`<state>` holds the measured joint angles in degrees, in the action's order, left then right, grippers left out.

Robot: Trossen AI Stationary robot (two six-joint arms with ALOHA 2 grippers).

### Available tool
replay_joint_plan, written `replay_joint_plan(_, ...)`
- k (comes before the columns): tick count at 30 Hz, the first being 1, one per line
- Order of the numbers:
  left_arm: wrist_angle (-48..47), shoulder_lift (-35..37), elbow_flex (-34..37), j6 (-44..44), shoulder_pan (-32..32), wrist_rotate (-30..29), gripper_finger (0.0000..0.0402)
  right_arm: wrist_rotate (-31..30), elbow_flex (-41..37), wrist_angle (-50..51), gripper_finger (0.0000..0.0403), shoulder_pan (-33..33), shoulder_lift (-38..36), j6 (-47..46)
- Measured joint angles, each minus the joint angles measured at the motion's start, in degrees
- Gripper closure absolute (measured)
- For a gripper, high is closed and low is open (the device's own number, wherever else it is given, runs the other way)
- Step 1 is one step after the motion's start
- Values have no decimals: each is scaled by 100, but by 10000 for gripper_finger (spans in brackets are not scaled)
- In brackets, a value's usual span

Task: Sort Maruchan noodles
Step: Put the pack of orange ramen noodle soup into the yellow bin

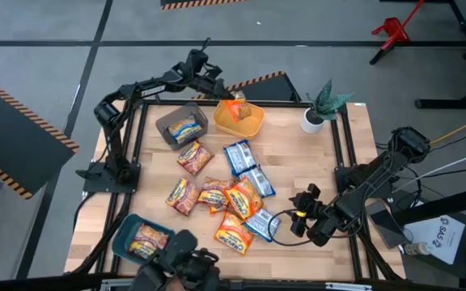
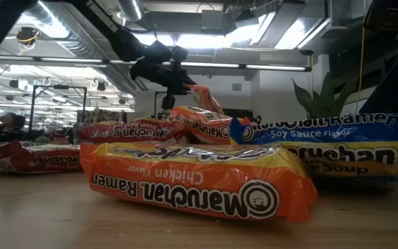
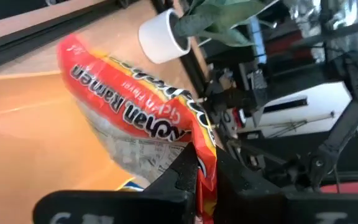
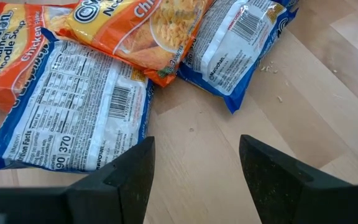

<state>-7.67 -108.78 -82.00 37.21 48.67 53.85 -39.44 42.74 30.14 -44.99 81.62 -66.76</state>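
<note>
Left gripper (image 1: pixel 231 103): over the yellow bin (image 1: pixel 253 122) at the far side of the tabletop (image 1: pixel 330 162), fingers (image 3: pixel 182 177) pinched tight on the edge of an orange noodle packet (image 3: pixel 135 118), which hangs tilted above the bin.
Right gripper (image 4: pixel 194 165): low at the near right of the tabletop, just beside the loose pile, fingers part open, holding nothing.
Loose packets (image 1: pixel 225 194): orange, blue and red, scattered and overlapping mid-tabletop; two blue ones (image 4: pixel 73 106) lie label-down nearest the right gripper.
Grey bin (image 1: pixel 180 125): beside the yellow bin, one packet inside.
Teal bin (image 1: pixel 140 238): near left corner, one packet inside.
Potted plant (image 1: pixel 318 109): far right corner.
</note>
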Motion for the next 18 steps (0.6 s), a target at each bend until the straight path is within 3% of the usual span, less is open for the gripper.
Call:
replay_joint_plan(6,-1152,-271,-753,-724,-78,520,388,0,0,9,182,0,0,-65)
replay_joint_plan(11,-1390,-363,-870,-1039,107,870,394,3,0,51,182,0,0,-51)
replay_joint_plan(18,-1457,-818,-869,-1361,160,699,398,68,0,-20,182,0,0,-102)
